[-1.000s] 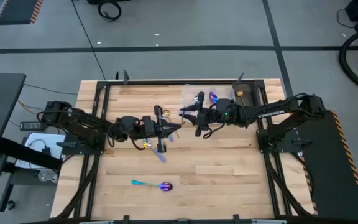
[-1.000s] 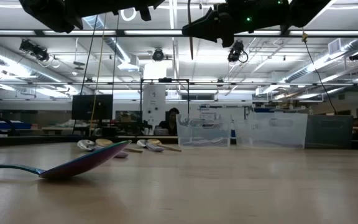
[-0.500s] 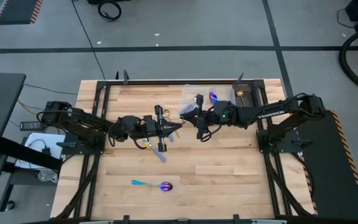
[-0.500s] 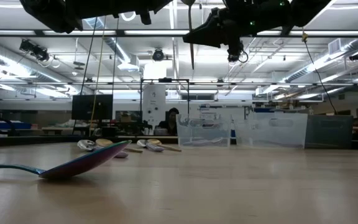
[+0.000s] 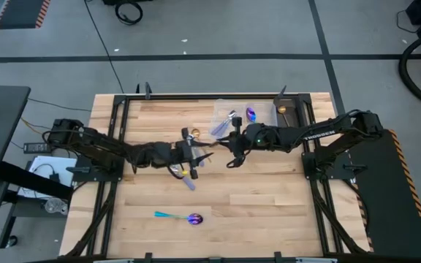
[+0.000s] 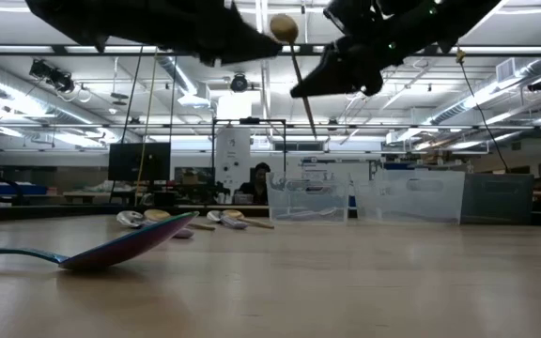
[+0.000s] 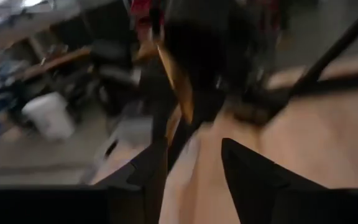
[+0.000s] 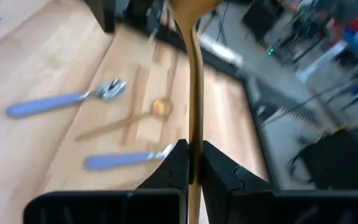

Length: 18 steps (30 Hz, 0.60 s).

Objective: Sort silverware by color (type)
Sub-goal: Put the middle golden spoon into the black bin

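Starting at lower centre-left of the high view, I see an iridescent purple-blue spoon [image 5: 188, 218] lying alone on the wooden table [image 5: 269, 212], its teal handle pointing left. Above it, near mid-frame, my left gripper [image 5: 194, 153] hangs over a small cluster of loose silverware [image 5: 185, 175]; I cannot tell from any view how far its fingers are spread. Just right of centre, my right gripper [image 5: 234, 149] is clamped tight on the thin stem of a gold spoon [image 8: 194, 93], the fingers pinched together around it in the right wrist view. In the low view that gold spoon shows its round bowl up top, centre of frame, well above the table. Further right, at upper centre-right of the high view, the clear tray [image 5: 263, 109] sits by the table's far edge with a purple-blue piece [image 5: 251, 114] inside
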Each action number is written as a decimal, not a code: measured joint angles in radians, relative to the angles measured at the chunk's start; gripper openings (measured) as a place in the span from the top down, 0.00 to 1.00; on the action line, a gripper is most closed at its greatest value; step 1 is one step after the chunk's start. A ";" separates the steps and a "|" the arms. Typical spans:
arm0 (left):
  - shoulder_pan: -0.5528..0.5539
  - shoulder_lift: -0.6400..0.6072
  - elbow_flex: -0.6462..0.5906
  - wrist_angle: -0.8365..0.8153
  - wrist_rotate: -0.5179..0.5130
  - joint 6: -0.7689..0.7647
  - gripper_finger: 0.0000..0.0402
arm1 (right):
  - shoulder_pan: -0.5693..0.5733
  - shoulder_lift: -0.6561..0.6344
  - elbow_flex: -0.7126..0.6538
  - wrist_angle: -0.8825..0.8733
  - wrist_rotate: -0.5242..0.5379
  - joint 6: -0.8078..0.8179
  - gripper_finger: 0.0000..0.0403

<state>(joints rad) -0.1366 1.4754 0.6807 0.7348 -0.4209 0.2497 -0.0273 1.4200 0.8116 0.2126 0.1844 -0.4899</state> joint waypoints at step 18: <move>-0.009 0.000 0.000 -0.567 -0.286 -0.196 0.60 | -0.005 -0.008 0.000 -0.308 0.154 0.290 0.93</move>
<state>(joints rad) -0.1452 1.4757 0.6807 0.1674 -0.7067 0.0537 -0.0328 1.4122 0.8116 -0.0955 0.3389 -0.2004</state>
